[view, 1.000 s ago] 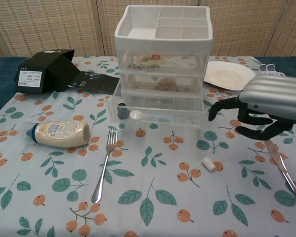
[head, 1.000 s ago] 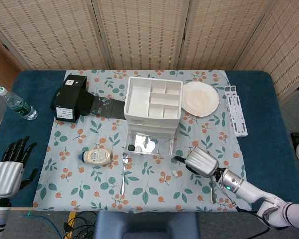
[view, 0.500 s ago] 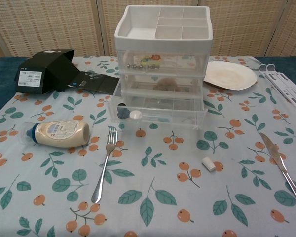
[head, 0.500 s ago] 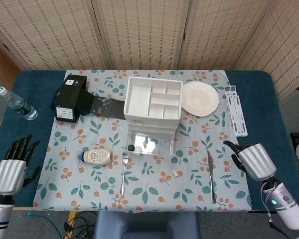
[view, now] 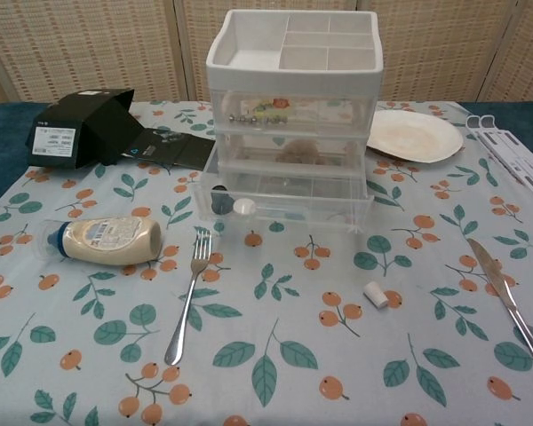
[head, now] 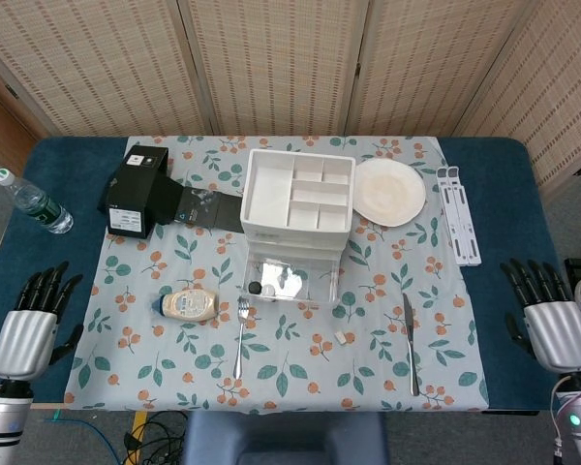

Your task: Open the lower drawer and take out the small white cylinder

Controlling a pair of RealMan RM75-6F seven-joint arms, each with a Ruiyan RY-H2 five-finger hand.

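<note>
Small white cylinder (view: 375, 295) apparently lies out on the surface; both robot hands (head: 554, 327) spread, empty: retreat cleanly.

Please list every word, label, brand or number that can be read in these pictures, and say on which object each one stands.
No text can be read with certainty.
Black box: a white label with print, too small to read.
Mayonnaise bottle: a label with print, blurred.
Water bottle: a green label, too small to read.
Upper drawer: coloured items inside, no readable writing.
</note>
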